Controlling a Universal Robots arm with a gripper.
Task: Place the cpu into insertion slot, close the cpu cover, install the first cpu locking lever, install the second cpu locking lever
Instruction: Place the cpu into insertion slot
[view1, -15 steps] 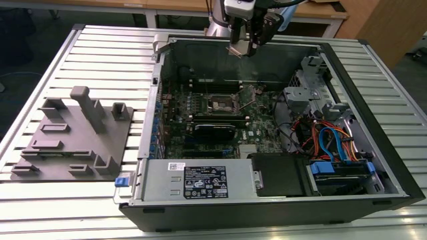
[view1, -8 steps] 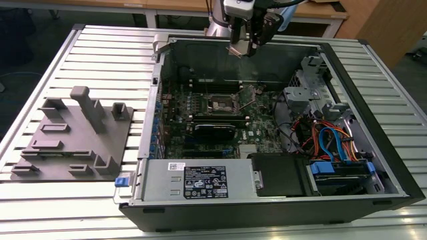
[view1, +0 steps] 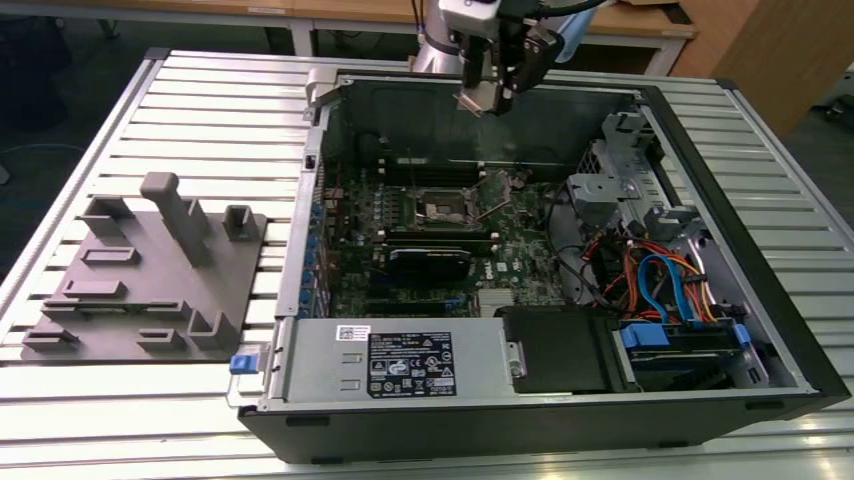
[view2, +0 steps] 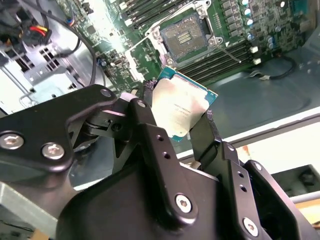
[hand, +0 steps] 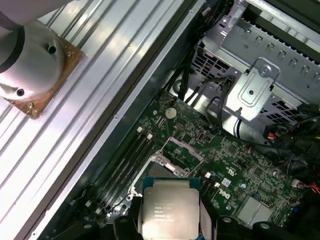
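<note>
Scene: an open desktop computer case (view1: 534, 425) lies on its side on a slatted metal table (view1: 200, 100), with the robot arm reaching in from the far edge.
Gripper: the gripper (view1: 489, 98) hangs above the rear wall of the case, well above the circuit board. In the second wrist view, the gripper (view2: 177, 107) shows two black fingers (view2: 207, 122) pressed in on a small part.
Grip: narrow, clamped on the chip by two opposite edges.
Chip: the chip (view2: 182, 102) is a flat square with a dull silver top and a thin blue-green border. It is held in the air and tilted. In the first wrist view, the chip (hand: 170, 210) sits in front of the board, partly hiding the socket.
Socket: the socket (view1: 445, 207) is a small dark square with a metal rim, near the middle of the green circuit board (view1: 400, 235). In the second wrist view, the socket (view2: 186, 34) lies uncovered with its contact field bare. The chip is apart from it, not yet seated.
Cover and levers: they stand open.
Memory slots: long narrow black slots (view2: 220, 55) run just beside the socket.
Inside the case: a grey power supply box (view1: 387, 365) sits at the near edge, and blue and orange cables (view1: 667, 280) lie toward the exterior view's right. A perforated metal drive cage (hand: 260, 95) stands near the board.
Beside the case: a grey tray with upright pegs (view1: 147, 280) rests on the table at the exterior view's left.
</note>
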